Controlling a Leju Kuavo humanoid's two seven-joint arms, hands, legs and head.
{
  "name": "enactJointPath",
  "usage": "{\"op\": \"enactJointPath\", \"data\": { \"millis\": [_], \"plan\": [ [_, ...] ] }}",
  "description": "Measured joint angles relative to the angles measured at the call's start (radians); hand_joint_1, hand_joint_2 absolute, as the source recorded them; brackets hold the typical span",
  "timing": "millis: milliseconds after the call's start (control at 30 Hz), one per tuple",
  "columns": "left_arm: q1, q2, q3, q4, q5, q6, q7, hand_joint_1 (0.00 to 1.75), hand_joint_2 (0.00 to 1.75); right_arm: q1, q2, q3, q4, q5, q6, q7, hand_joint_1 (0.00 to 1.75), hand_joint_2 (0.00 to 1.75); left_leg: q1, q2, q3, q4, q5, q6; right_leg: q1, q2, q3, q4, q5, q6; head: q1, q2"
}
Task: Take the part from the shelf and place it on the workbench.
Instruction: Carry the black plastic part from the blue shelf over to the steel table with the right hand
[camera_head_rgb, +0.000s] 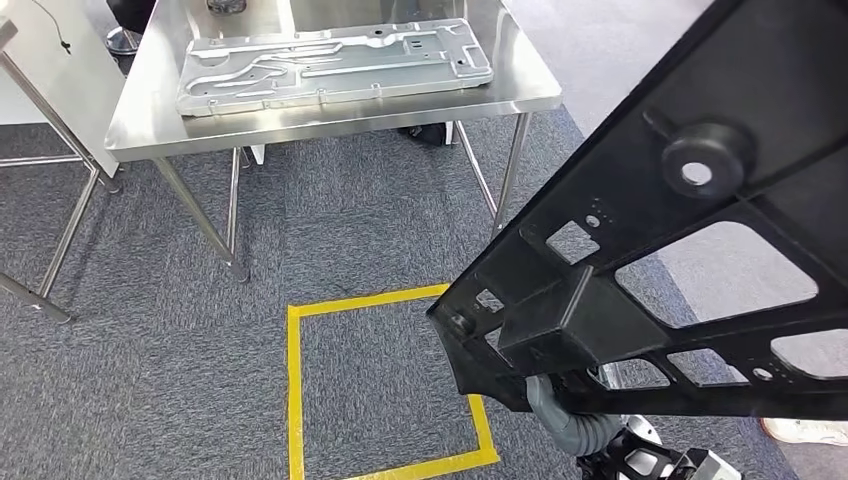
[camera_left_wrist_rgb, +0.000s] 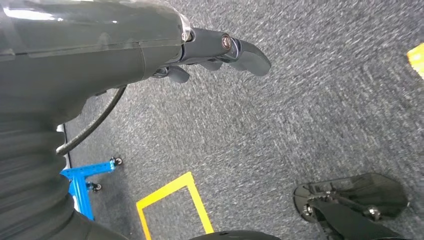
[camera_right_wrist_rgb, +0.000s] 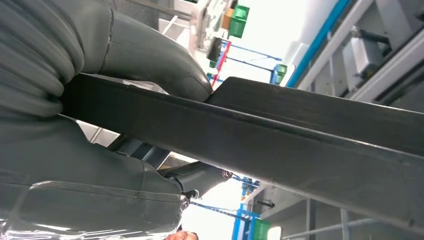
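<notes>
A large black openwork plastic part (camera_head_rgb: 640, 160) fills the right of the head view, tilted and carried above the carpet. My right hand (camera_head_rgb: 565, 410) grips it from underneath at its near lower edge. In the right wrist view the thick grey thumb (camera_right_wrist_rgb: 150, 55) lies over the part's edge (camera_right_wrist_rgb: 280, 140) and darker fingers (camera_right_wrist_rgb: 200, 175) wrap the other side. The steel workbench (camera_head_rgb: 150, 120) stands ahead at the upper left. My left hand (camera_left_wrist_rgb: 220, 47) hangs over the carpet with nothing in it, its fingers loosely bent.
A silver stamped metal plate (camera_head_rgb: 330, 65) covers much of the workbench top. A yellow tape square (camera_head_rgb: 293, 380) marks the grey carpet between me and the bench. A second steel frame's legs (camera_head_rgb: 60, 240) stand at the far left. A blue wheeled frame (camera_left_wrist_rgb: 85, 180) is on the floor.
</notes>
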Motion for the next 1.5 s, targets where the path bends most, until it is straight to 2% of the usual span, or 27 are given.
{"op": "enactJointPath", "data": {
  "millis": [67,167,267,300,333,367,433,467,533,600,667,700,767,833,867,900,967,1000,1033,1133,1200,1300,1333,1367,1400,1467,1500],
  "plan": [
    [-0.001,0.000,0.001,0.000,0.001,0.002,0.000,0.00,1.75,-0.001,0.000,0.000,0.000,0.005,-0.001,-0.003,1.75,1.75,-0.002,0.002,0.001,-0.001,-0.002,-0.012,0.006,0.000,0.005,-0.015,-0.003,-0.009,0.000,0.000],
    [-0.002,0.000,0.002,0.000,0.002,0.004,-0.001,0.00,1.75,-0.005,0.001,0.000,-0.001,0.017,-0.004,0.000,1.75,1.75,0.001,-0.013,-0.008,0.030,-0.027,-0.029,-0.001,0.006,0.012,-0.026,0.002,-0.025,0.000,0.000],
    [0.000,0.000,0.004,0.000,0.003,0.003,-0.001,0.00,1.75,-0.011,0.004,0.000,-0.001,0.025,-0.013,0.005,1.75,1.75,0.004,-0.034,-0.093,0.212,-0.116,-0.041,-0.002,0.013,0.016,-0.030,0.001,-0.036,0.000,0.000],
    [0.001,0.000,0.004,0.000,0.003,0.003,0.000,0.00,1.75,-0.011,0.005,0.000,0.000,0.028,-0.018,0.006,1.75,1.75,0.004,-0.036,-0.122,0.267,-0.131,-0.044,-0.001,0.017,0.016,-0.030,-0.001,-0.037,0.000,0.000],
    [0.003,0.000,0.005,0.000,0.003,0.002,0.000,0.00,1.75,-0.010,0.005,0.000,0.000,0.032,-0.022,0.008,1.75,1.75,0.005,-0.036,-0.136,0.288,-0.126,-0.045,0.000,0.021,0.017,-0.029,-0.004,-0.037,0.000,0.000],
    [0.004,0.000,0.005,0.000,0.002,0.002,0.000,0.00,1.75,-0.010,0.006,0.000,0.000,0.037,-0.027,0.011,1.75,1.75,0.005,-0.036,-0.131,0.270,-0.101,-0.044,0.000,0.026,0.020,-0.027,-0.008,-0.036,0.000,0.000],
    [0.005,0.001,0.005,0.000,0.002,0.002,0.000,0.00,1.75,-0.009,0.006,0.000,0.000,0.049,-0.038,0.016,1.75,1.75,0.006,-0.039,-0.076,0.144,-0.029,-0.039,0.000,0.033,0.028,-0.022,-0.017,-0.030,0.000,0.000],
    [0.004,0.001,0.005,0.000,0.002,0.002,-0.001,0.00,1.75,-0.009,0.005,0.000,0.000,0.055,-0.045,0.018,1.75,1.75,0.005,-0.042,-0.048,0.080,-0.007,-0.033,0.001,0.036,0.030,-0.018,-0.022,-0.025,0.000,0.000],
    [0.003,0.001,0.006,0.000,0.002,0.002,-0.002,0.00,1.75,-0.009,0.005,-0.001,0.000,0.072,-0.062,0.024,1.75,1.75,0.003,-0.047,-0.022,0.017,-0.001,-0.018,0.005,0.040,0.032,-0.014,-0.026,-0.013,0.000,0.000],
    [0.003,0.000,0.006,0.000,0.002,0.001,-0.003,0.00,1.75,-0.010,0.004,-0.006,0.000,0.090,-0.077,0.032,1.75,1.75,0.002,-0.046,-0.016,0.010,-0.005,-0.001,0.005,0.042,0.032,-0.007,-0.023,0.001,0.000,0.000],
    [0.003,0.000,0.006,0.000,0.002,0.000,-0.004,0.00,1.75,-0.013,0.002,-0.013,0.001,0.098,-0.084,0.037,1.75,1.75,0.003,-0.045,-0.001,0.006,-0.007,0.013,0.002,0.035,0.019,0.030,-0.034,0.010,0.000,0.000],
    [0.003,0.000,0.006,0.000,0.002,0.000,-0.005,0.00,1.75,-0.015,0.000,-0.017,0.001,0.102,-0.088,0.038,1.75,1.75,0.004,-0.045,0.006,0.005,-0.009,0.018,0.001,0.031,-0.004,0.072,-0.052,0.012,0.000,0.000],
    [0.004,0.000,0.006,0.000,0.002,-0.002,-0.006,0.00,1.75,-0.017,-0.004,-0.022,0.002,0.117,-0.101,0.046,1.75,1.75,0.002,-0.043,0.016,0.005,-0.017,0.023,0.001,0.025,-0.084,0.200,-0.100,0.018,0.000,0.000],
    [0.005,0.000,0.006,0.000,0.000,-0.005,-0.008,0.00,1.75,-0.018,-0.010,-0.031,0.006,0.146,-0.121,0.058,1.75,1.75,0.000,-0.042,0.029,0.005,-0.029,0.024,0.001,0.024,-0.154,0.283,-0.120,0.020,0.000,0.000],
    [0.006,-0.001,0.006,0.000,-0.001,-0.007,-0.008,0.00,1.75,-0.019,-0.016,-0.038,0.009,0.160,-0.130,0.063,1.75,1.75,-0.001,-0.042,0.039,0.005,-0.036,0.024,0.001,0.024,-0.162,0.272,-0.105,0.017,0.000,0.000],
    [0.006,-0.001,0.006,0.000,-0.002,-0.009,-0.009,0.00,1.75,-0.023,-0.024,-0.046,0.011,0.174,-0.138,0.066,1.75,1.75,-0.002,-0.043,0.051,0.005,-0.045,0.023,0.002,0.023,-0.153,0.225,-0.072,0.012,0.000,0.000],
    [0.006,-0.002,0.006,0.000,-0.003,-0.012,-0.009,0.00,1.75,-0.035,-0.041,-0.063,0.014,0.198,-0.149,0.072,1.75,1.75,-0.005,-0.042,0.075,0.006,-0.062,0.018,0.009,0.019,-0.115,0.094,0.018,-0.004,0.000,0.000],
    [0.005,-0.003,0.006,0.000,-0.004,-0.014,-0.009,0.00,1.75,-0.046,-0.050,-0.070,0.016,0.214,-0.156,0.077,1.75,1.75,-0.007,-0.041,0.081,0.006,-0.071,0.014,0.014,0.018,-0.101,0.049,0.045,-0.011,0.000,0.000],
    [0.004,-0.004,0.006,0.000,-0.004,-0.014,-0.009,0.00,1.75,-0.057,-0.060,-0.077,0.019,0.235,-0.163,0.083,1.75,1.75,-0.009,-0.040,0.087,0.007,-0.079,0.009,0.017,0.017,-0.095,0.025,0.061,-0.016,0.000,0.000],
    [0.000,-0.005,0.006,0.000,-0.003,-0.016,-0.009,0.00,1.75,-0.097,-0.095,-0.099,0.030,0.312,-0.191,0.108,1.75,1.75,-0.012,-0.037,0.093,0.021,-0.082,-0.005,0.015,0.020,-0.083,0.013,0.060,-0.029,0.000,0.000],
    [-0.004,-0.005,0.006,0.000,0.000,-0.016,-0.012,0.00,1.75,-0.135,-0.123,-0.111,0.044,0.371,-0.209,0.126,1.75,1.75,-0.011,-0.039,0.059,0.087,-0.098,-0.013,0.009,0.021,-0.068,0.002,0.056,-0.037,0.000,0.000],
    [-0.005,-0.004,0.006,0.000,0.005,-0.015,-0.018,0.00,1.75,-0.205,-0.174,-0.123,0.086,0.446,-0.226,0.151,1.75,1.75,-0.006,-0.041,-0.052,0.258,-0.175,-0.027,0.007,0.023,-0.057,-0.003,0.046,-0.044,0.000,0.000],
    [-0.003,-0.003,0.006,0.000,0.006,-0.015,-0.018,0.00,1.75,-0.224,-0.190,-0.127,0.103,0.460,-0.230,0.156,1.75,1.75,-0.004,-0.041,-0.080,0.285,-0.184,-0.030,0.007,0.024,-0.053,-0.003,0.042,-0.043,0.000,0.000],
    [-0.002,-0.002,0.006,0.000,0.006,-0.014,-0.018,0.00,1.75,-0.239,-0.204,-0.131,0.118,0.468,-0.233,0.159,1.75,1.75,-0.002,-0.041,-0.092,0.279,-0.169,-0.033,0.007,0.025,-0.048,-0.002,0.038,-0.042,0.000,0.000],
    [-0.001,-0.001,0.007,0.000,0.007,-0.014,-0.018,0.00,1.75,-0.251,-0.216,-0.134,0.131,0.474,-0.236,0.161,1.75,1.75,0.000,-0.041,-0.088,0.239,-0.131,-0.034,0.007,0.026,-0.043,-0.001,0.034,-0.039,0.000,0.000],
    [0.002,0.000,0.007,0.000,0.007,-0.015,-0.018,0.00,1.75,-0.270,-0.233,-0.137,0.149,0.498,-0.249,0.167,1.75,1.75,0.002,-0.043,-0.056,0.114,-0.042,-0.033,0.006,0.027,-0.034,0.003,0.026,-0.032,0.000,0.000],
    [0.002,0.000,0.008,0.000,0.006,-0.015,-0.018,0.00,1.75,-0.281,-0.241,-0.136,0.158,0.523,-0.262,0.174,1.75,1.75,0.001,-0.044,-0.045,0.069,-0.023,-0.027,0.007,0.028,-0.033,0.005,0.024,-0.027,0.000,0.000]
  ]
}}
